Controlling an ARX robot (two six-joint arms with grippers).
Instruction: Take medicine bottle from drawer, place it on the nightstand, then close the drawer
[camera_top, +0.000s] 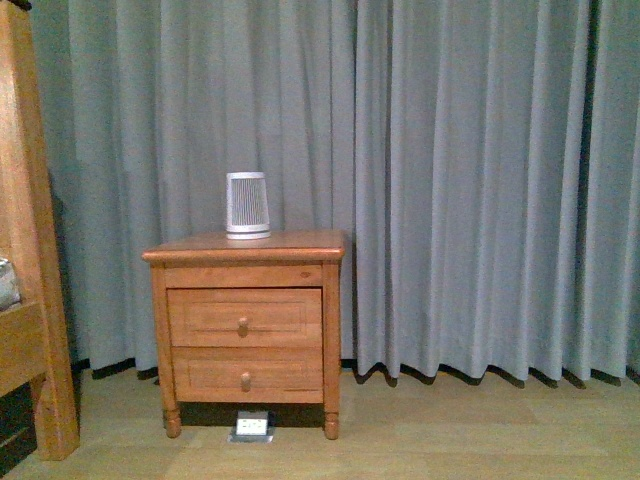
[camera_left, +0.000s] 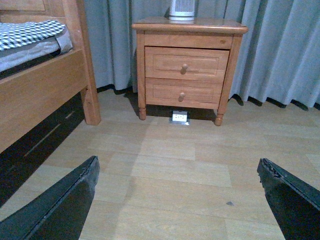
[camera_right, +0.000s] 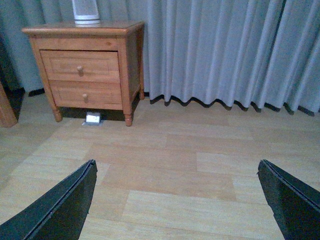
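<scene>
Nearest to each wrist camera, the left gripper (camera_left: 177, 161) and the right gripper (camera_right: 176, 162) both hang over bare floor with their dark fingers spread wide to either side, nothing between them. The pale wooden floor (camera_top: 450, 430) runs from there to the furniture, well apart from both grippers. A small white floor socket (camera_top: 252, 425) lies flat on the boards under the front edge of the nightstand (camera_top: 245, 255), between its two front legs. The nightstand stands upright on short turned legs, with the bed frame post (camera_top: 30, 250) well off to its left; in the left wrist view a mattress with checked bedding (camera_left: 30, 32) lies on that frame. The lower drawer (camera_top: 246, 375) is shut, and above it the drawer (camera_top: 200, 317) is also fully shut, its front flush with the cabinet and its round knob (camera_top: 242, 326) in the middle. With the drawer shut its inside is hidden, so the medicine bottle cannot be seen. On the nightstand top, set toward the back, stands a white-and-grey striped device (camera_top: 247, 205), upright. Behind everything hangs a grey pleated curtain (camera_top: 470, 180), reaching down to the floor.
</scene>
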